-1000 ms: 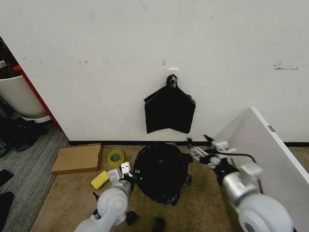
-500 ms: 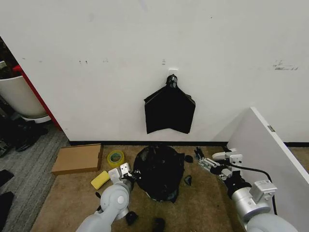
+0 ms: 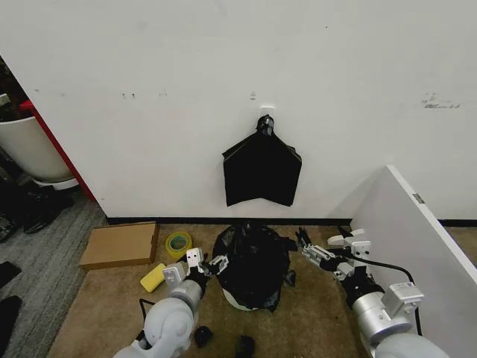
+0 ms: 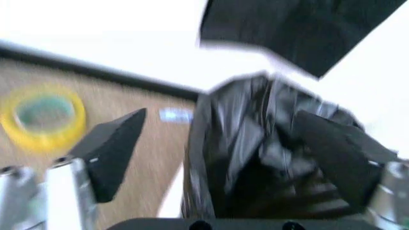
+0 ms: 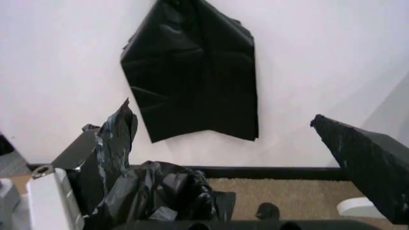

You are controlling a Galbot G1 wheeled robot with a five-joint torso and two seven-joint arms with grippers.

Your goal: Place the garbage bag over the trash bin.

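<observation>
Looks like a bare test room or lab corner: scuffed white wall [image 3: 149, 74], brown carpet [image 3: 97, 306], cardboard box [image 3: 119, 245], tape roll [image 3: 178, 242], white partition panel [image 3: 417, 239].

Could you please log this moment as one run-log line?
garbage bag: draped over trash bin | left end effector: open beside bag | right end effector: open beside bag

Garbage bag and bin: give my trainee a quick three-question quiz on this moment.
1. True or false: the garbage bag lies flat on the carpet, well away from the trash bin.
2. What lies on the floor between the cardboard box and the bag? A) a yellow tape roll B) a bottle C) a cup
3. Fill in: the jaws of the left gripper and the right gripper stand ___.

Key: 1 false, it is draped over the bin; 2 A; 3 open.
</observation>
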